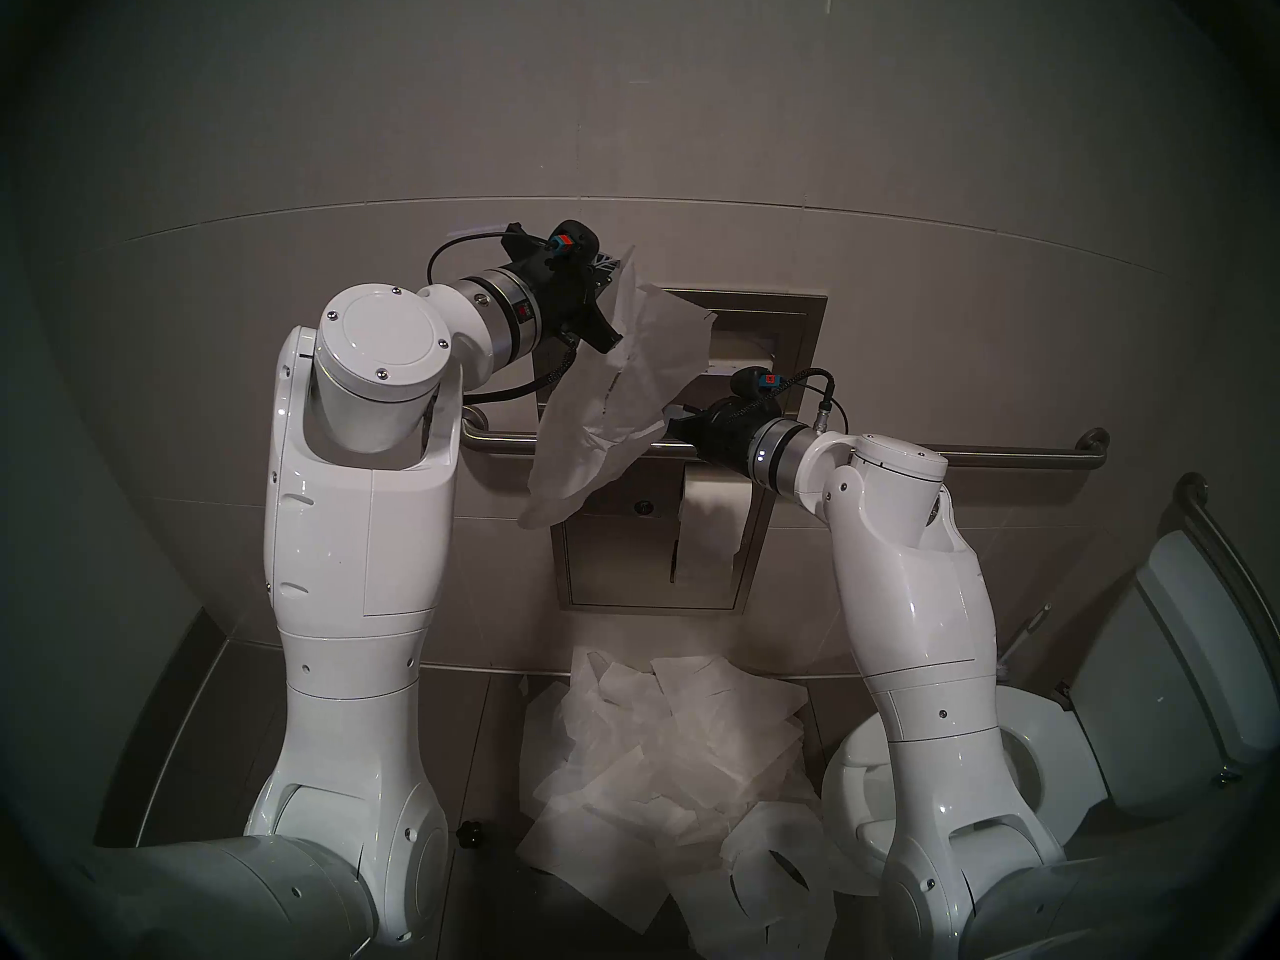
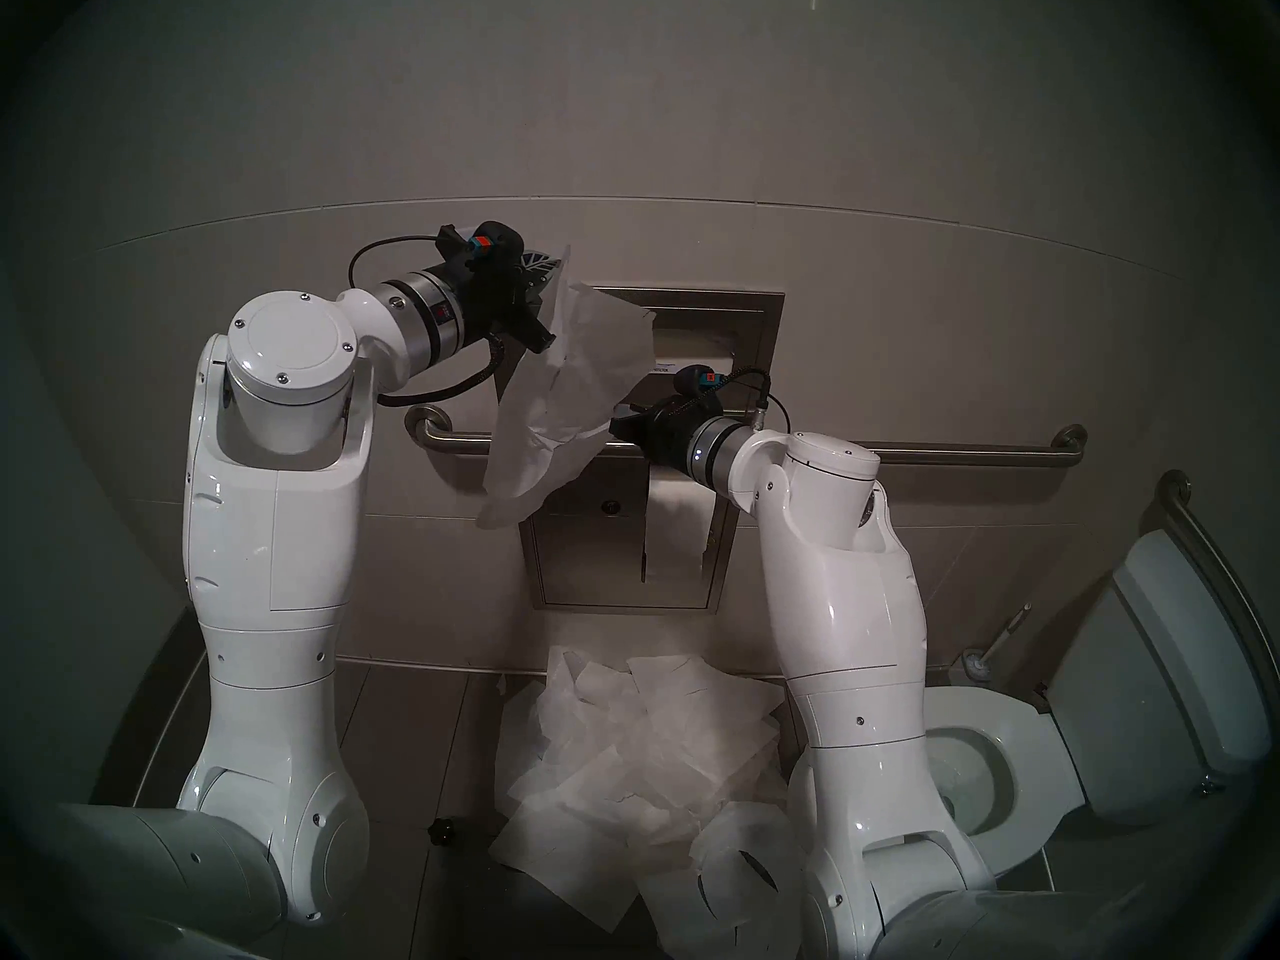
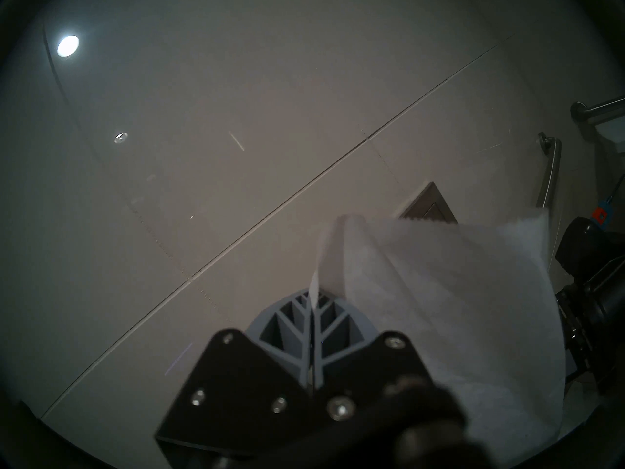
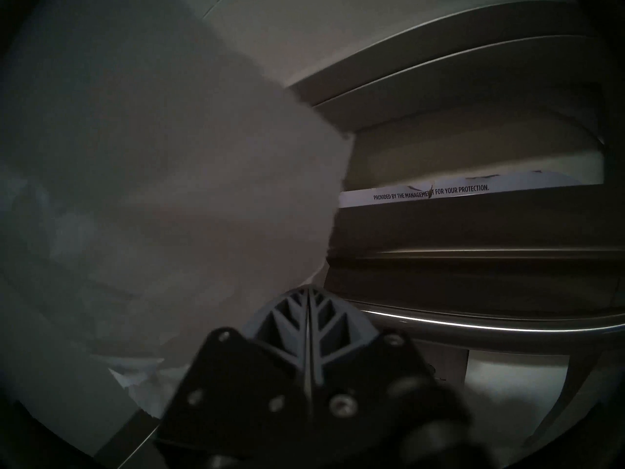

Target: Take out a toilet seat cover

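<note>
We see 2 black grippers with grey ribbed fingers, both closed. The left gripper (image 3: 313,309) pinches the top edge of the large, thin, translucent white tissue-paper toilet seat cover (image 1: 609,383); in its wrist view a sliver of paper pokes out between its pressed-together fingers. The right gripper (image 4: 308,306) is shut at the sheet's lower right edge. Its fingers meet with no paper visible between them, so we cannot tell whether it grips the sheet or merely touches it.

We judge tearing the chief risk: the tissue is flimsy, and 2 pinch points pulling apart could rip it. If the right gripper caught nothing, the sheet hangs from 1 small pinch and could slip.

The cover hangs crinkled and folded from the left gripper, drooping below it, clear of the recessed steel wall dispenser (image 1: 803,314) just beyond. A steel grab bar (image 1: 1025,456) runs behind the right gripper. Discarded white paper sheets (image 1: 665,751) litter the floor far below both grippers.
</note>
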Motion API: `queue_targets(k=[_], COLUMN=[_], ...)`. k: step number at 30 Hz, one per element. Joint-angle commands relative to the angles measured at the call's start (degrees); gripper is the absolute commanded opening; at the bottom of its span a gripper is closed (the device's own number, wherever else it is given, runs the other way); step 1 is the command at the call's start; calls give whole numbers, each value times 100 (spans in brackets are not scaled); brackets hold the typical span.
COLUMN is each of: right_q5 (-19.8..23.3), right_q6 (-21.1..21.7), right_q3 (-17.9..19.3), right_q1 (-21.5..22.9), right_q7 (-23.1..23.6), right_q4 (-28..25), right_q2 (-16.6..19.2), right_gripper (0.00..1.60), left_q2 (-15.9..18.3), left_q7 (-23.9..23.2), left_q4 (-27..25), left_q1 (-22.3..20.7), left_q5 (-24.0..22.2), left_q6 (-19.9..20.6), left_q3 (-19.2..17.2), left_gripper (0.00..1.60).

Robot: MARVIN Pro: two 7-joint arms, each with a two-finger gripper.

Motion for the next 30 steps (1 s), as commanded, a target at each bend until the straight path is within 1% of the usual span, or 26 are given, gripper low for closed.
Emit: queue_targets(k=[1, 3, 8, 15, 18, 30], right_q5=[-162, -173, -265, -297, -299, -305], right_q6=[-267, -266, -324, -384, -379, -414], right_q3=[49, 63, 237, 464, 534, 615], right_q1=[110, 121, 272, 515, 549, 598], right_q7=[-65, -57, -102, -195, -222, -315], right_q4=[-368, -403, -501, -628, -653, -648], right_q2=[125, 139, 231, 233, 232, 204], right_gripper=[0, 0, 0, 0, 0, 0], left_q2=[-70, -62, -16, 33, 48, 53], left_q7=[90, 98, 128, 178, 193, 243], left_q4=[-149, -148, -95, 7, 67, 317], left_q1=[-262, -272, -343, -474, -554, -726], left_q5=[6, 11, 17, 46, 50, 65], left_q6=[-44, -46, -64, -112, -136, -251], left_q3=[33, 30, -37, -154, -198, -220], left_gripper=[0, 0, 0, 0, 0, 0])
